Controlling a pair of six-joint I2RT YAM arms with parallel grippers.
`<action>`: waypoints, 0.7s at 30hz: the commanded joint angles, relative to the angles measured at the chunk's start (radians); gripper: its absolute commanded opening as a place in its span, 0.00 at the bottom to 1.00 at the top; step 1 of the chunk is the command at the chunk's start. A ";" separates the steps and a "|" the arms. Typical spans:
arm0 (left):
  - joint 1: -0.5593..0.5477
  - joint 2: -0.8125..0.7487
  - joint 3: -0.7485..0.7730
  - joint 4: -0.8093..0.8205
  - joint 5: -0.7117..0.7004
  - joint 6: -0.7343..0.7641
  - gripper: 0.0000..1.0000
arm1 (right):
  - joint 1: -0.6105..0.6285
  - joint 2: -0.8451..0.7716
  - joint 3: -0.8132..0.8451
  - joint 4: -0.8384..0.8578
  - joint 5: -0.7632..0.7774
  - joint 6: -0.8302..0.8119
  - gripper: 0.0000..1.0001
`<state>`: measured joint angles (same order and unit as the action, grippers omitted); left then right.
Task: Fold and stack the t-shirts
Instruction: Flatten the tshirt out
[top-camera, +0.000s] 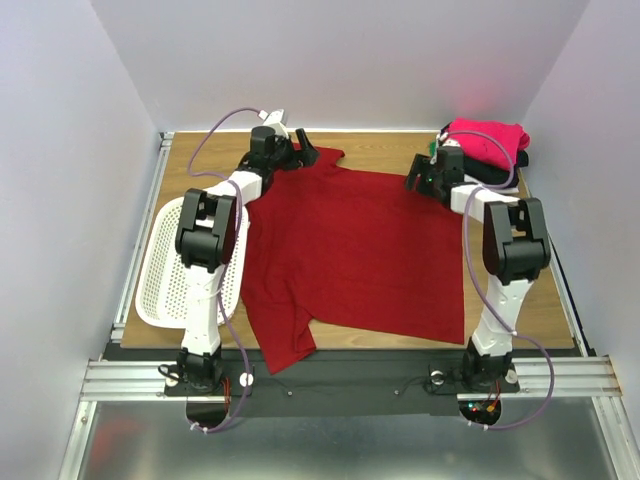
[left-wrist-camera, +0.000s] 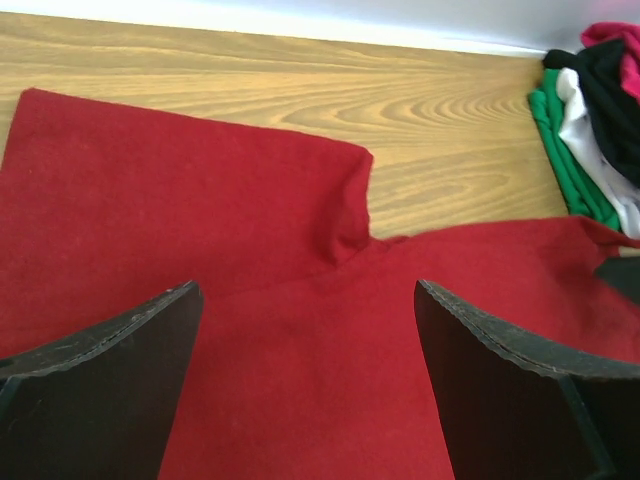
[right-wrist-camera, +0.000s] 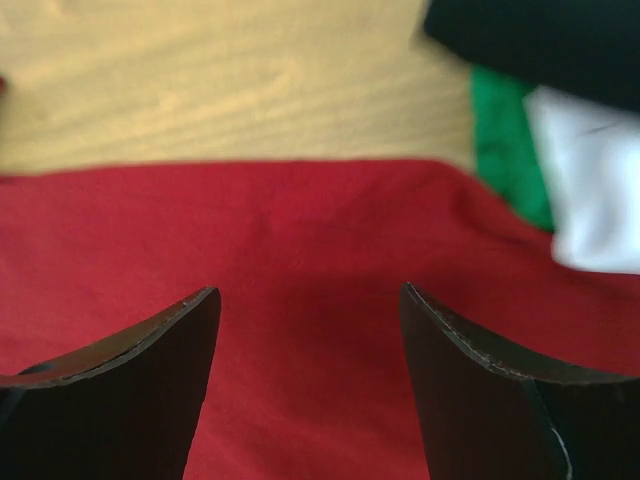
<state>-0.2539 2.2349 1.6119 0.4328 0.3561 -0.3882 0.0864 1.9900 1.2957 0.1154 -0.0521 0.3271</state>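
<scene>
Shirts: one dark red shirt (top-camera: 360, 250), one four-shirt stack (top-camera: 488, 148); left gripper (left-wrist-camera: 305, 290), right gripper (right-wrist-camera: 310, 293) splayed.

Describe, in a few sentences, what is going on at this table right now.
Two robot arms are working on a dark red t-shirt spread flat on the wooden table. The left gripper hangs open over its far left sleeve, and the right gripper is open over its far right edge; neither holds the cloth. Pink, black, white and green shirts sit in a pile at the far right corner. A white basket lies at the left. The red shirt is not yet folded.
</scene>
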 joint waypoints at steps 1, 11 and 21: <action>-0.001 0.026 0.121 -0.074 -0.037 -0.005 0.99 | 0.047 0.049 0.091 -0.006 -0.020 0.009 0.78; 0.041 0.120 0.177 -0.091 0.003 -0.057 0.99 | 0.088 0.200 0.235 -0.082 0.011 0.010 0.78; 0.074 0.200 0.249 -0.106 0.046 -0.095 0.99 | 0.092 0.323 0.391 -0.163 0.000 0.020 0.79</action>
<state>-0.1902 2.4157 1.7897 0.3313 0.3782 -0.4641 0.1764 2.2528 1.6188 0.0280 -0.0525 0.3344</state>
